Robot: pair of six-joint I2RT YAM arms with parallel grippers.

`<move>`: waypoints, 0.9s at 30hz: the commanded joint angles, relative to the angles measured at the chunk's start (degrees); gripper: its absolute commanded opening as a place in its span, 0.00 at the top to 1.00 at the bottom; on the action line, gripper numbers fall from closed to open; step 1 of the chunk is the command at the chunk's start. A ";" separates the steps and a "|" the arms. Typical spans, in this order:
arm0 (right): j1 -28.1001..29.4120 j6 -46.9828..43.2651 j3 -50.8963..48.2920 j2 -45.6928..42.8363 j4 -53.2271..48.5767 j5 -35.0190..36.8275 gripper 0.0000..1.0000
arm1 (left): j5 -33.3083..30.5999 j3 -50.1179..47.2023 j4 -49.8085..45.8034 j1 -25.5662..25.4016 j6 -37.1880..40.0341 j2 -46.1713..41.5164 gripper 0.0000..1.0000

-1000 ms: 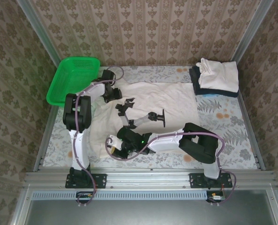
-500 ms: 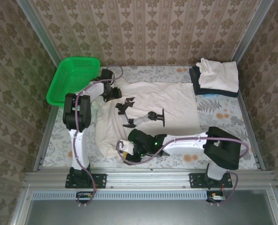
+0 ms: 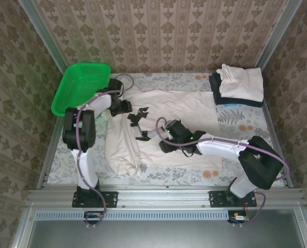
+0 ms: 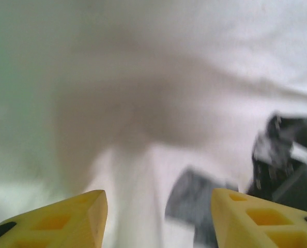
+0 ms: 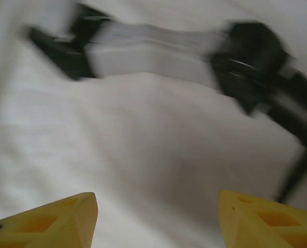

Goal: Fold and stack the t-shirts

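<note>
Top external view has a cream t-shirt (image 3: 192, 108) spread across the middle of the surface (image 3: 257, 150), its left side gathered into a rumpled doubled band (image 3: 123, 147) running toward the near edge. The fold looks begun but not tidy. A black-and-grey robot arm is printed on the cloth. The left tool (image 4: 156, 201) hangs over the shirt's far-left part with its yellow fingers apart and nothing between them. The right tool (image 5: 156, 204) hangs over the shirt's middle, likewise spread and empty. At the far right corner a folded cream shirt (image 3: 241, 82) sits on a dark navy one (image 3: 214, 85), well apart from the spread shirt, and a green basket (image 3: 81, 88) stands at the far left. I judge the side fold to be the step in hand. Next, each tool needs to settle on a fresh edge of the cloth and pinch one layer cleanly.
</note>
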 commanded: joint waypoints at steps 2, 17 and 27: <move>-7.83 13.82 0.76 2.66 -10.00 8.54 0.33 | -3.79 -8.21 -0.29 -0.38 -1.50 -9.92 0.38; -16.81 12.51 0.53 -5.16 -15.44 4.17 0.29 | -7.81 -33.82 -2.16 2.25 -7.33 -19.50 0.45; -20.79 8.21 9.57 2.80 -12.84 6.30 0.29 | -7.97 -29.52 -5.81 3.60 -6.07 -22.61 0.45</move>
